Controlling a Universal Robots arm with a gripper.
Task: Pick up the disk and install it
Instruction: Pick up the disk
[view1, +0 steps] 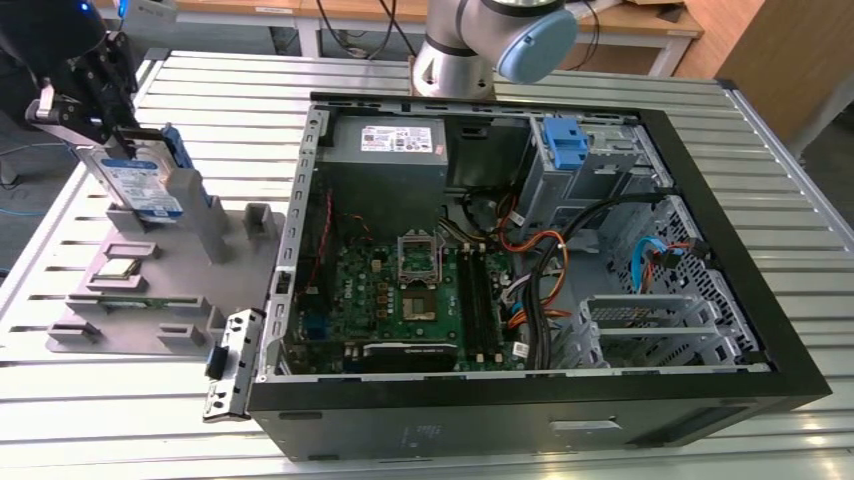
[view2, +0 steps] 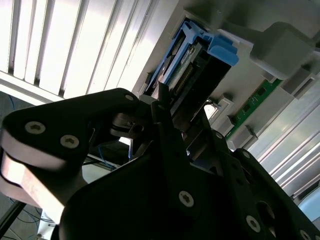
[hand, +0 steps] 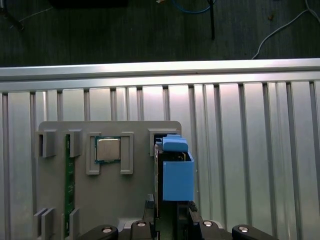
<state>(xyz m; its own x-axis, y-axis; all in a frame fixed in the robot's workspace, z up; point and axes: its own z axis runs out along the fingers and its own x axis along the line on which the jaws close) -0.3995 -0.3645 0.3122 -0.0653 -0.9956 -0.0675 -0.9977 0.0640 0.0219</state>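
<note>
The disk (view1: 134, 185) stands on edge in a slot of the grey holder (view1: 160, 300), at the exterior view's left, well apart from the open computer case (view1: 534, 385). The gripper (view1: 127, 140) sits at its upper end, set narrow, with 1 finger on each flat side. In the first wrist view the fingers (hand: 150, 204) flank the drive closely. It looks clamped, though I cannot be sure how firmly from these angles.

I would judge the drive to be stiff, fairly heavy for its size and smooth on its metal faces, so a pinch across the 2 faces is sounder than one on the blue rails (hand: 177, 175), which are springy plastic clips. It should not be knocked, and it wants to come straight out of the slot, not be twisted against the holder's posts.

A processor chip (hand: 107, 149) and a green memory stick (hand: 69, 185) lie in neighbouring pockets of the holder, just beside the drive. Inside the case, a grey power supply (view1: 398, 140) fills 1 corner, a blue bracket (view1: 567, 145) stands in the drive cage beside it, and loose cables (view1: 534, 250) run close to that cage and could snag.
</note>
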